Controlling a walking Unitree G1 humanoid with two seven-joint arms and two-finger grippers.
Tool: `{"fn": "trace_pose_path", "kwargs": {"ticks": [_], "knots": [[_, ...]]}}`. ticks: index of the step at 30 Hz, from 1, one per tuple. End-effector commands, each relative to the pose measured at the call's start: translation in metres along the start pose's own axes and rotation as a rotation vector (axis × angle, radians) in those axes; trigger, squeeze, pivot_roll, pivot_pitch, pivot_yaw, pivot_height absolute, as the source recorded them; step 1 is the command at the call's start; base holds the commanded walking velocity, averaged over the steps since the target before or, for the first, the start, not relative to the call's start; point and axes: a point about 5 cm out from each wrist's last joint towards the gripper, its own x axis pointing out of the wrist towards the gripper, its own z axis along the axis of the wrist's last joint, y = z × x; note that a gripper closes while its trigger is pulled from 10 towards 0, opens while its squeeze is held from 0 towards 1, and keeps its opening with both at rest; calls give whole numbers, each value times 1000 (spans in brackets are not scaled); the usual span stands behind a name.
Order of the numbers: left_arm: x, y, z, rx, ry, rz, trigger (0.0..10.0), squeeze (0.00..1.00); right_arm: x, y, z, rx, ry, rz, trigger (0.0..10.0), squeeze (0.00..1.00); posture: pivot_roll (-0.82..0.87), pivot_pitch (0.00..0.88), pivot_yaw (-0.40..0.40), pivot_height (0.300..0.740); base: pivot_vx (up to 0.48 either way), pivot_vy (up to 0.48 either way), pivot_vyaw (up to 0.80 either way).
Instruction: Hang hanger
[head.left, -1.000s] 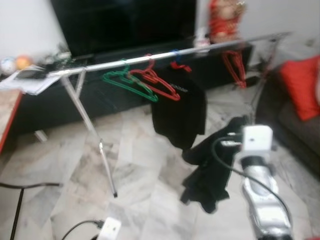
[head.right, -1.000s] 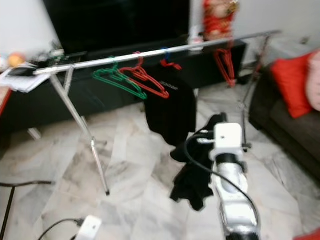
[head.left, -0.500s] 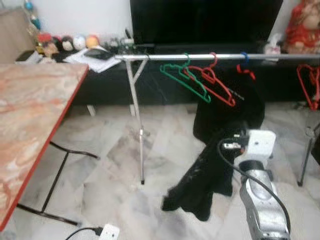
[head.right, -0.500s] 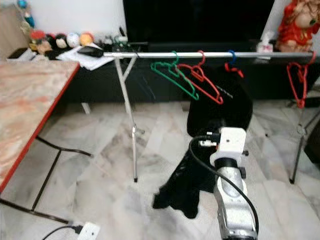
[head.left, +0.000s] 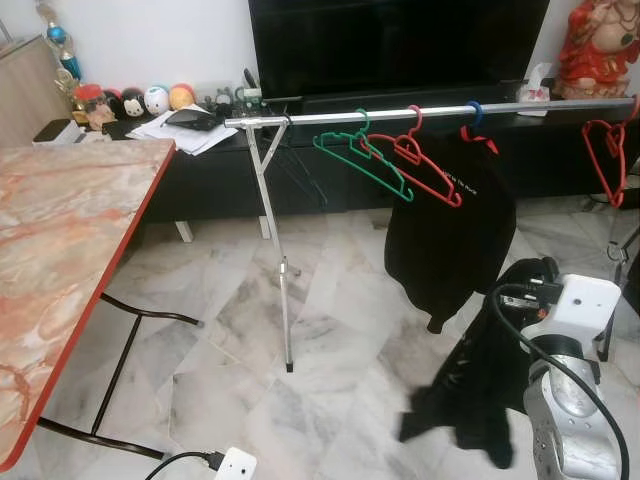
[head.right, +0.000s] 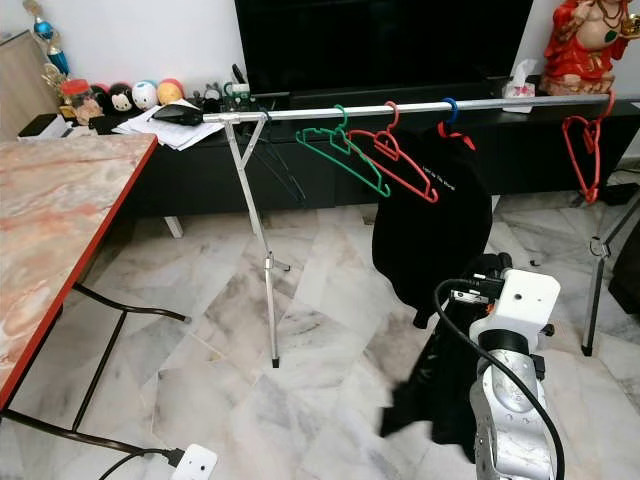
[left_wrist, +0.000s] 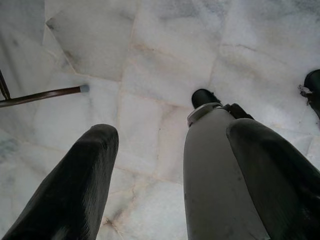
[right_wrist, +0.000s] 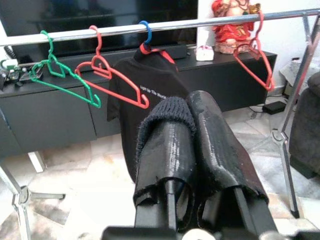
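1. Here we see a silver clothes rail (head.right: 330, 108) running across the room in front of a dark TV console (head.right: 200, 180), carried on splayed metal legs (head.right: 262, 260).
2. On the rail hang a green hanger (head.right: 345, 155) and, just beside it, a red hanger (head.right: 405, 165), both bare; a black T-shirt (head.right: 435, 220) hangs next to them on a hanger with a blue hook (head.right: 450, 103).
3. Further along we find another red hanger (head.right: 580, 145), well apart from the first group and near a red figurine (head.right: 590, 45).
4. The right gripper (right_wrist: 192, 117) is raised in front of the rail, its fingers pressed together on a dark garment (head.right: 440, 385) that droops from it toward the marble floor (head.right: 200, 370). We cannot tell whether a hanger is inside the cloth.
5. The left gripper (left_wrist: 170, 165) hangs low over the floor with its fingers spread apart and nothing between them.
6. A marble-topped table (head.right: 50, 220) with a red edge stands on the robot's left.
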Motion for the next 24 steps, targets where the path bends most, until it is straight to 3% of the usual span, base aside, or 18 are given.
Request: {"fn": "trace_pose_path", "kwargs": {"ticks": [1, 7, 12, 22, 24], "knots": [[-1, 7, -4, 25, 3, 17, 10000, 0, 6, 7, 17, 25, -80, 16, 10000, 0, -297, 1, 69, 740, 0, 0, 0], [-1, 15, -7, 3, 7, 42, 10000, 0, -3, 10, 4, 10, -42, 41, 10000, 0, -274, 0, 76, 740, 0, 0, 0], [-1, 19, -8, 36, 15, 39, 10000, 0, -4, 22, 0, 26, -36, 47, 10000, 0, -244, 0, 93, 740, 0, 0, 0], [-2, 23, -10, 40, 22, 47, 10000, 0, -4, 32, 3, 16, -50, 85, 10000, 0, -246, 1, 93, 740, 0, -295, 0], [-2, 23, -10, 37, 21, 46, 10000, 0, -4, 34, 3, -34, -52, 118, 10000, 0, -248, 0, 92, 740, 0, -307, 0]]}}
